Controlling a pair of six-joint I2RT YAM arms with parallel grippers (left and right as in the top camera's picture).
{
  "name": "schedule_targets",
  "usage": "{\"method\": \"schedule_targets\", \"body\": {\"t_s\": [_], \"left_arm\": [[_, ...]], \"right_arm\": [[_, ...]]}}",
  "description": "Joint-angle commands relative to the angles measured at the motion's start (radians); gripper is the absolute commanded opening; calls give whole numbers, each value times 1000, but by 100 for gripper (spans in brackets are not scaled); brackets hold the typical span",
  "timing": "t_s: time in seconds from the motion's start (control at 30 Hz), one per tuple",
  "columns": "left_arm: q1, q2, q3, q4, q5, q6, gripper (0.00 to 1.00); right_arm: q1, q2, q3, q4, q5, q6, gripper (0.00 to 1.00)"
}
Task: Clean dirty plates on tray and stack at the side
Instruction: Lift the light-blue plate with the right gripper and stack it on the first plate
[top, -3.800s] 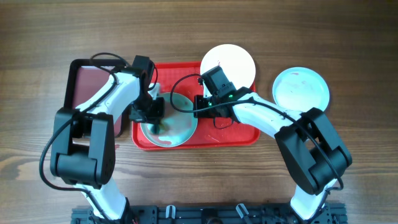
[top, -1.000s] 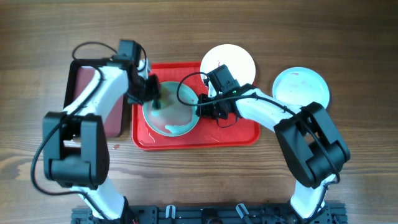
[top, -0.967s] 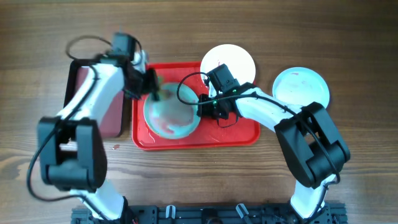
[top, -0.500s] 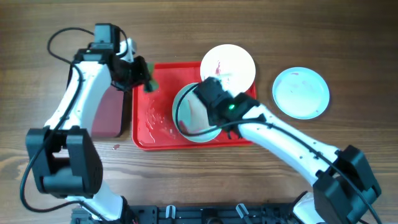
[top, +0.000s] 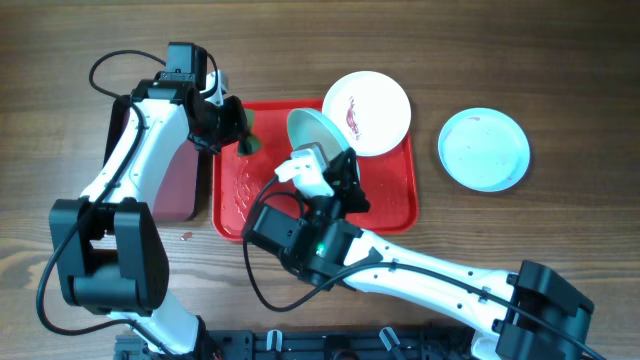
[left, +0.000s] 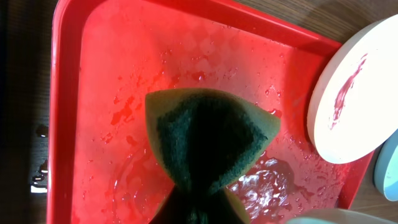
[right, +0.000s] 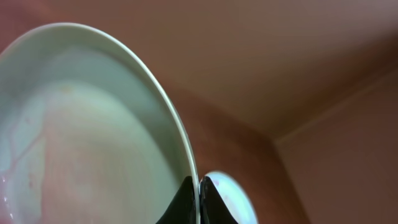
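Tray at far left: the maroon tray (top: 150, 150) lies on the wood just beside the red tray, with the left arm reaching across it.
Left gripper (top: 237, 128): pinched tight on a sponge, hovering over the red tray's upper left corner.
Sponge (left: 208, 140): yellow with a dark green scouring face, folded where it is squeezed. It is soft and will give under pressure.
Red tray (top: 388, 190): wet, with beads of water and thin red smears across its floor. No plate lies flat inside it.
Pale blue plate in hand (top: 318, 132): lifted off the tray and tipped steeply, above the tray's upper middle. The right wrist view shows a faint pinkish film on its face.
Right gripper (right: 199, 198): fingertips closed narrow on this plate's rim, one on each face.
Handling, as a judgement: the plate looks stiff and light, but it is probably wet and therefore slick. A rim pinch this thin could let it swing or slide. It should be gripped deeper over the rim and set down gently, as it may chip.
White plate (top: 368, 112): rests on the tray's upper right corner, overhanging the rim onto the table. A red sauce streak is unwiped, so it likely comes next. Its overhanging edge is the easy place to grasp.
Second pale blue plate (top: 485, 148): alone on the table well right of the tray. It looks mostly clean and is probably the base of the stack.
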Motion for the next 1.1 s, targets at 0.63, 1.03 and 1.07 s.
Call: {"method": "schedule_targets", "body": {"t_s": [0.63,1.03,1.07], "left_arm": [[-1,9,-6,-4,-4,-10,4],[-1,9,-6,-4,-4,-10,4],[-1,9,-6,-4,-4,-10,4]], "right_arm": [[16,-17,9,27,-315,-134,4],[-890,-357,3,-163,-1324,74,4],[-983,-351,-5,-167,-1355,74,4]]}}
